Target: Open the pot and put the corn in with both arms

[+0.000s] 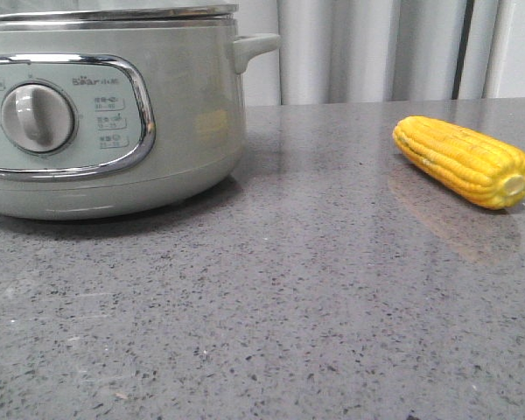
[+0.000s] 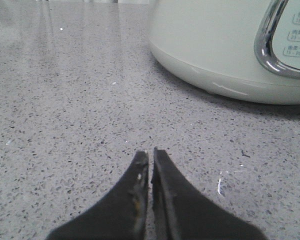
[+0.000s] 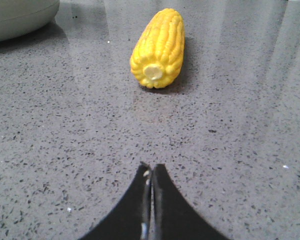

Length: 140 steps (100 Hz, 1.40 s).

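The corn (image 3: 158, 47) lies ahead of the right gripper (image 3: 151, 172), apart, fingers seemingly pressed together.

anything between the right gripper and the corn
Nothing. In the right wrist view only bare speckled grey table lies between the shut right gripper and the stubby pale end of the corn.

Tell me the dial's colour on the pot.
Silver-grey dial, on the pale grey-green pot; front view shows it best.
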{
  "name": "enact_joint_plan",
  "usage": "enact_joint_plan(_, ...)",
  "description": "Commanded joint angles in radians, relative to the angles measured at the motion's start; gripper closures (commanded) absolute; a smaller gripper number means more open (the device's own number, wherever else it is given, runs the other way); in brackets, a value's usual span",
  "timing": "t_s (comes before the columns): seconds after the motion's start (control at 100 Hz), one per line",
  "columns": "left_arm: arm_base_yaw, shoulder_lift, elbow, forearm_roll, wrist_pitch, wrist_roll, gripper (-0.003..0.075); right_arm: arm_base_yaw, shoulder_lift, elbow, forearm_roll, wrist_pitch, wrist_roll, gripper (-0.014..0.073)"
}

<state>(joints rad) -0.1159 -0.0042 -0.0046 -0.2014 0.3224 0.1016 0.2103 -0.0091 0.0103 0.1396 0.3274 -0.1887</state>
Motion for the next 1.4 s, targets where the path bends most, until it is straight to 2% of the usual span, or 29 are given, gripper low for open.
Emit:
enact_joint_plan(0.0, 0.003, -0.03, 0.027, -0.015, -0.037, -0.007, 0.0741, -0.005, -0.023, 0.017, 0.003, -0.019, -0.006, 0.0659)
enact_joint_plan(1.39, 0.003, -0.03, 0.027, -0.015, -0.037, -0.007, 0.0741, -0.005, -0.023, 0.017, 0.003, -0.036, -0.006, 0.0659)
